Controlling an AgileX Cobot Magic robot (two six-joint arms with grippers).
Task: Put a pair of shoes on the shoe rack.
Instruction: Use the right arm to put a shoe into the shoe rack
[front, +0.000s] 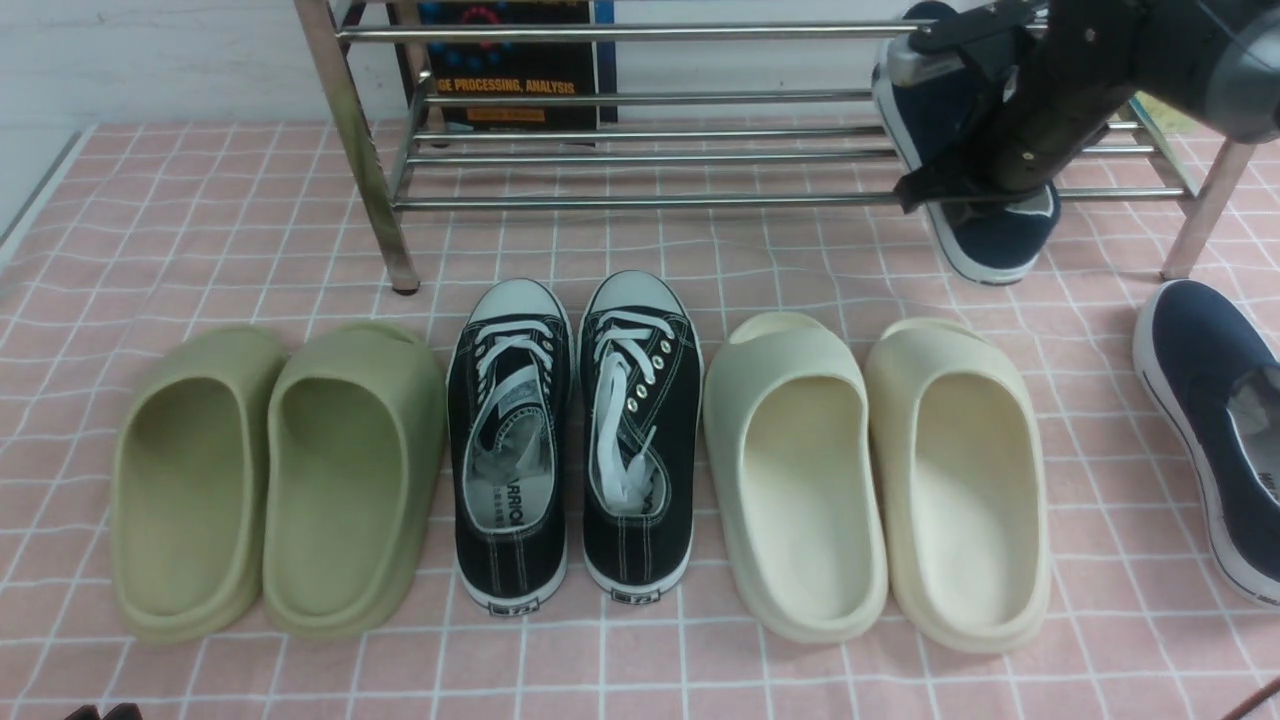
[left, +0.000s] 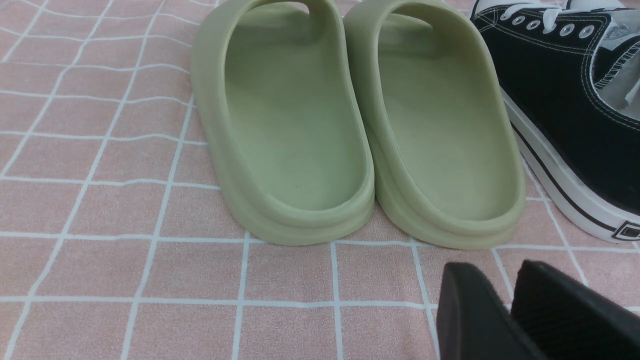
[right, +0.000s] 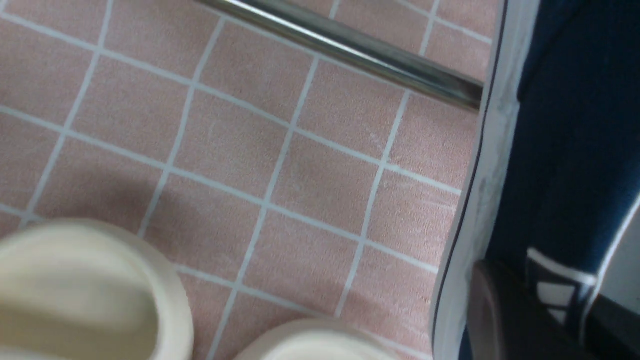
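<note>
You're about halfway: right end effector (front: 985, 125) closed on one navy shoe (front: 1000, 240) at the shoe rack (front: 650, 200), second navy shoe (front: 1200, 370) on the surface (front: 200, 220).

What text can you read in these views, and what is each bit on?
"GE PROCESSING, ANALYSIS": book cover behind the rack, its start hidden by the rack.
"ARRIO": insole of the left black sneaker, sideways, ends cut off.
Too small or blurred: the sneakers' heel tags, the book's orange strip, the navy shoe side label.

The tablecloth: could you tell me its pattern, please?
Tablecloth: pink with a white grid; front view best.
</note>
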